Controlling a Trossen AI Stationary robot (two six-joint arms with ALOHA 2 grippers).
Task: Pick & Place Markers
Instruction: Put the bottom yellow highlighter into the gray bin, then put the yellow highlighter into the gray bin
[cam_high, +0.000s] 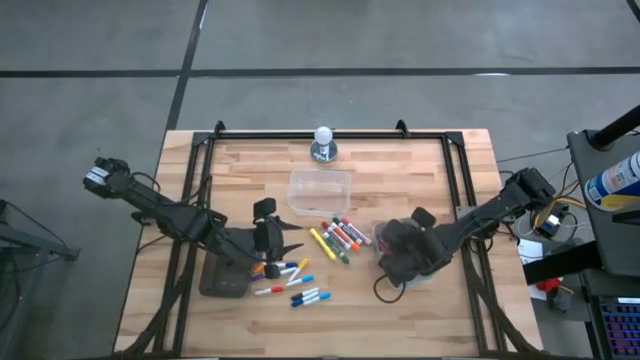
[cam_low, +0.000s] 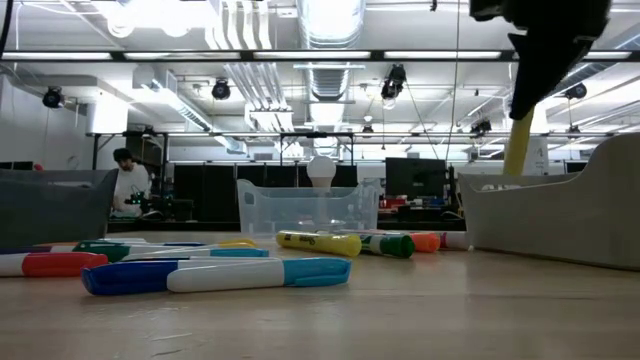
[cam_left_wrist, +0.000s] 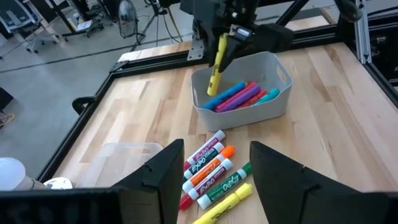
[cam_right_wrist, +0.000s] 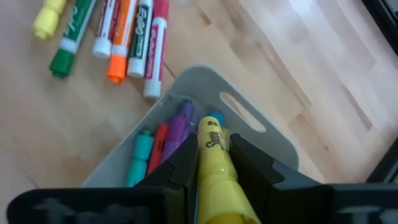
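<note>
My right gripper (cam_right_wrist: 214, 165) hangs above the grey bin (cam_left_wrist: 273, 102) on the right side of the wooden table (cam_high: 400, 320), its two fingers pinched on a yellow Sharpie highlighter (cam_left_wrist: 216, 65) that points nose-down into the bin without touching what lies there. Inside the bin I see markers already lying together: a teal one (cam_right_wrist: 140, 155), a red one (cam_right_wrist: 158, 149), purple ones (cam_right_wrist: 178, 127) and a blue one (cam_left_wrist: 225, 96). Just beside the bin, toward the table's middle, a row of Expo markers (cam_left_wrist: 208, 171) lies side by side on the wood, orange, green, pink and dark among them, with another yellow highlighter (cam_left_wrist: 224, 204) at the row's end. My left gripper (cam_left_wrist: 214, 177) waits high over the left half of the table, fingers spread wide and empty, near a scatter of blue and red markers (cam_high: 295, 283). A clear plastic tub (cam_high: 320, 190) stands near the far middle of the table, with a small white bulb on a round base (cam_high: 323, 145) behind it.
</note>
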